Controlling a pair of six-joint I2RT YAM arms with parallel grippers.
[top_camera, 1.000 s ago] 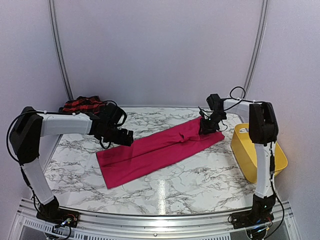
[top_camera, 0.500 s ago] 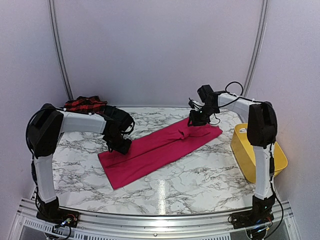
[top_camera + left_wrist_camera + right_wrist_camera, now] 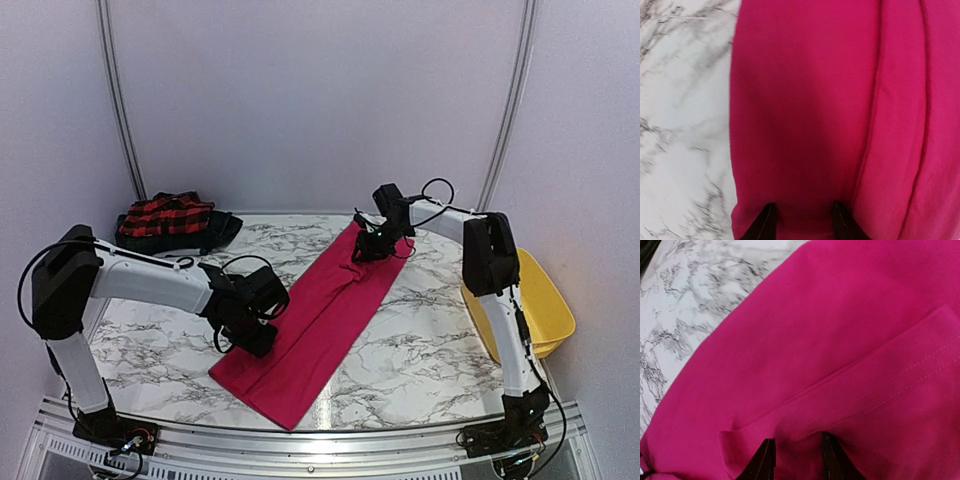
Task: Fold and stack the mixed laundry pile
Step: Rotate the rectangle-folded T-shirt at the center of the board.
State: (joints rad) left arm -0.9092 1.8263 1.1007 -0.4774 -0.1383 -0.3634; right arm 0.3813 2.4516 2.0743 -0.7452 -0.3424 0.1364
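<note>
A long magenta-pink garment lies flat on the marble table, running from the far middle down to the near edge. My left gripper is part open, pressed on its near left edge; in the left wrist view the pink cloth fills the gap between the black fingertips. My right gripper is part open on the far end, where a seamed fold of the garment bunches between its fingertips. A red-and-black checked garment sits heaped on a dark garment at the far left corner.
A yellow plastic tub leans at the table's right edge, beside the right arm. Bare marble shows left of the pink garment and on its right side. A metal rail runs along the near edge.
The left gripper, part open, pressed on the pink garment's left end and dragged it toward the near edge. The right gripper carried the far end leftward. The garment swung from crosswise to lengthwise.
</note>
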